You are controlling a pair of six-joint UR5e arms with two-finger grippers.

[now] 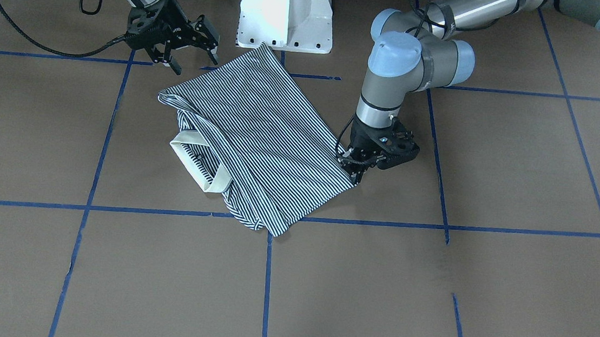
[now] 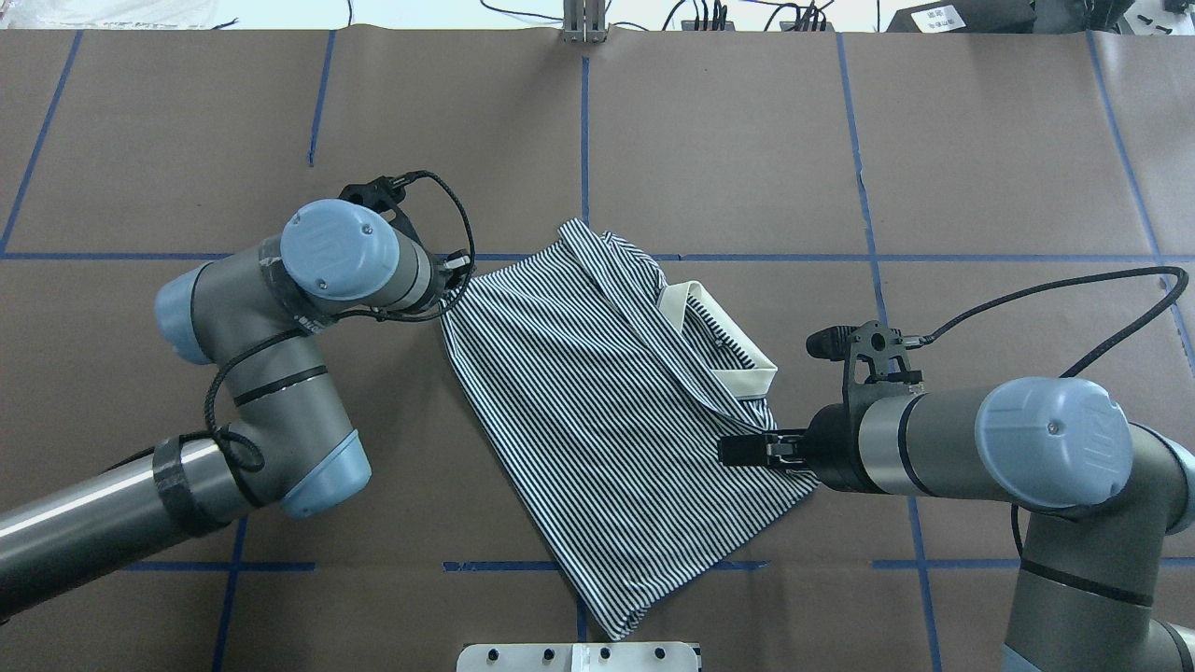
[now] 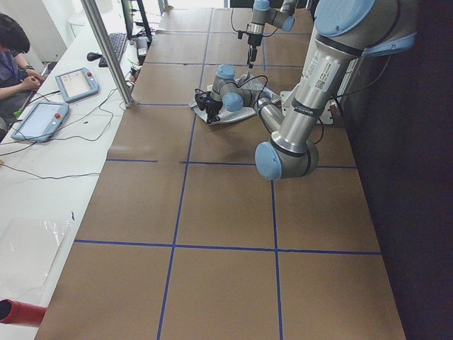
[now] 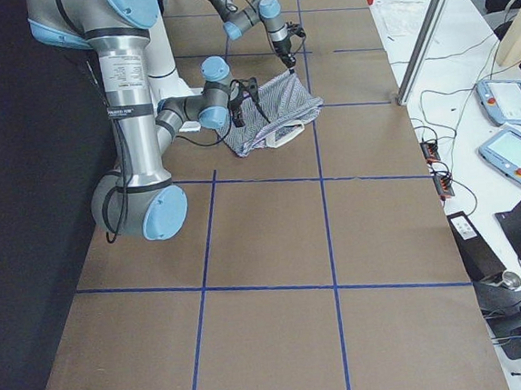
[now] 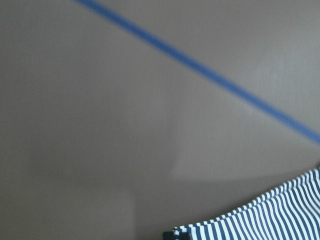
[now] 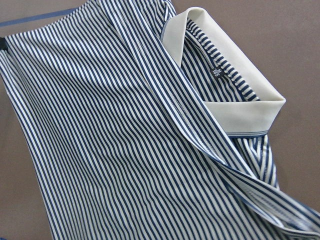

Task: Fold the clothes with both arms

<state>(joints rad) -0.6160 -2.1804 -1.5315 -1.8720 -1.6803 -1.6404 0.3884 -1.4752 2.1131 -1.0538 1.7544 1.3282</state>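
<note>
The striped polo shirt (image 1: 270, 133) (image 2: 597, 392) lies folded on the brown table, its cream collar (image 1: 197, 165) (image 2: 719, 345) (image 6: 230, 75) turned up on one side. My left gripper (image 1: 355, 174) (image 2: 455, 280) is down at table level on the shirt's corner, its fingers together on the cloth edge (image 5: 280, 215). Raised above the shirt's opposite side near the collar, my right gripper (image 1: 195, 59) (image 2: 733, 451) is open and holds nothing. Its wrist view looks down on the stripes (image 6: 100, 140).
The white pedestal base (image 1: 286, 15) (image 2: 579, 656) stands just behind the shirt's hem. Blue tape lines (image 1: 360, 221) grid the brown table. A person (image 3: 14, 57) sits at a side bench with tablets (image 3: 76, 83), beyond a metal post (image 3: 106, 49).
</note>
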